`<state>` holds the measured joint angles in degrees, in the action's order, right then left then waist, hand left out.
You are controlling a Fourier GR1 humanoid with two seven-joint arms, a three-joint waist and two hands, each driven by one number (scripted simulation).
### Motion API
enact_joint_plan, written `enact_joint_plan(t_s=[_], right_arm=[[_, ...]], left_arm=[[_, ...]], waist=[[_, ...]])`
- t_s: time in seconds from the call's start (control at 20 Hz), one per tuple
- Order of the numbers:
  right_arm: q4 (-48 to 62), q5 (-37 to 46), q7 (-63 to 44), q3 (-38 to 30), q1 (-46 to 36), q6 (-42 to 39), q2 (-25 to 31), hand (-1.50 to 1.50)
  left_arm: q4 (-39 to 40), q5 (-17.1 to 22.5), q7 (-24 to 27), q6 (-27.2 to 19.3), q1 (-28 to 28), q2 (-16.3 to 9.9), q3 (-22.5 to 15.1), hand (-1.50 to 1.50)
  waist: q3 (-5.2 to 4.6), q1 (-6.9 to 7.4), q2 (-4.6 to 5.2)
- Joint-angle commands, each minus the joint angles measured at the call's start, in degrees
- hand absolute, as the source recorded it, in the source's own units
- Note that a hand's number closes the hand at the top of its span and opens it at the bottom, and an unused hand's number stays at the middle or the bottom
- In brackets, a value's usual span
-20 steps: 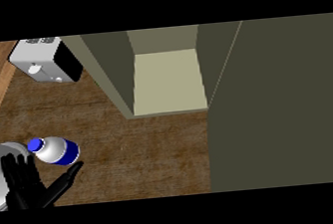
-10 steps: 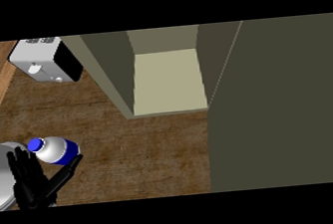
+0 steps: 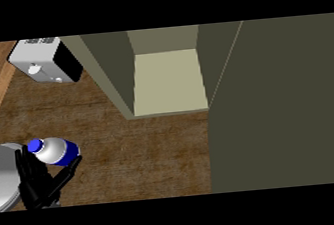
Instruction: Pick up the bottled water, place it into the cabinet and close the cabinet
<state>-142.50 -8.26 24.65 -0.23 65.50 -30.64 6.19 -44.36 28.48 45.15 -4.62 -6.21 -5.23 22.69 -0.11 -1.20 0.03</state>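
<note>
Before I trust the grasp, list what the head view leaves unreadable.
- Bottled water: its lower body is in plain view; whether the fingers touch it cannot be told.
- Right hand: not in the head view.
- Cabinet: its top is cut off by the upper edge.
- Toaster: cut off by the upper edge.

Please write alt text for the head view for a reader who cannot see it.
The left hand, fingers straight, sits against a blue-capped bottle at the lower left of a wooden counter. Farther back, an open cabinet shows a pale shelf, its dark door filling the right side, and a white toaster stands at upper left.
</note>
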Motion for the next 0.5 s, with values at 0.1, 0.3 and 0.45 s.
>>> enact_joint_plan(t_s=[0.1,0.3,0.45], right_arm=[[-6.33,-5.9,-3.49,-1.65,-0.14,0.16,0.19,-1.5],[-5.77,-4.49,-3.14,-1.53,-0.26,-0.12,-1.07,-1.5],[-4.73,-7.3,-1.4,-5.37,-0.26,-1.81,0.47,-1.5]], left_arm=[[7.8,2.95,2.62,7.3,-5.83,-1.87,2.32,-1.5],[9.18,3.8,4.33,9.99,-6.24,-1.79,2.65,-1.5],[12.76,3.88,6.57,10.79,-9.02,-1.72,3.17,1.5]], waist=[[-0.03,0.27,0.18],[0.02,0.56,0.06],[0.02,0.31,0.1]])
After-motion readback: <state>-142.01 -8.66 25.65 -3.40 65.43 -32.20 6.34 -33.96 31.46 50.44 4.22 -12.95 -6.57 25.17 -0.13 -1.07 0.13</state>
